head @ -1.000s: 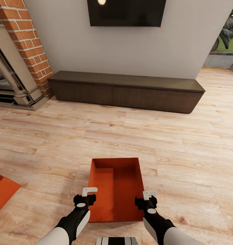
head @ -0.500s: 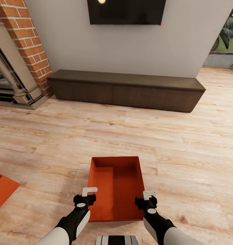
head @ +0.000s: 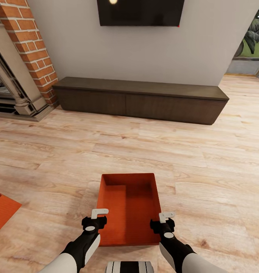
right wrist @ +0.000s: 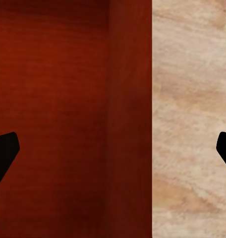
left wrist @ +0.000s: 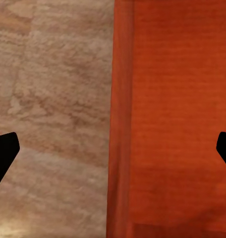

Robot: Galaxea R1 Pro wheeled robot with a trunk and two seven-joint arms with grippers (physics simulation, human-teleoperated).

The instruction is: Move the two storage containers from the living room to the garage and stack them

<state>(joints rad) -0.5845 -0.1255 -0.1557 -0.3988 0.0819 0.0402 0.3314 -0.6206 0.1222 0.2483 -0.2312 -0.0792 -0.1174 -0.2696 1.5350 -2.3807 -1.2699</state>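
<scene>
**Both grippers spread over the walls of an orange bin on the living-room floor**

The wood-plank floor (head: 190,151) is pale, with long boards running across the head view, and it carries everything here. At the far side a plain light wall (head: 144,53) rises behind a long dark low cabinet (head: 141,100) that stands on the planks against it. A black TV (head: 141,13) hangs on the wall above the cabinet. At the far left corner stands a red brick fireplace (head: 29,49) with a grey stone surround. At the far right the planks run on to a glass door (head: 252,45) with greenery behind it.

One storage container (head: 128,208), orange-red and open-topped, sits flat on the planks at the near edge of the floor, straight ahead of the robot, well apart from the cabinet. Nothing lies inside it. The second storage container (head: 2,210) shows as a corner at the left edge of the head view, well apart from the first.

The left gripper (head: 99,213) hangs over the near container's left wall and the right gripper (head: 165,217) over its right wall. In each wrist view the two dark fingertips (left wrist: 4,153) (right wrist: 4,153) stand wide apart, one over the bin's inside and one over bare planks, with the wall between them and not pinched.
</scene>
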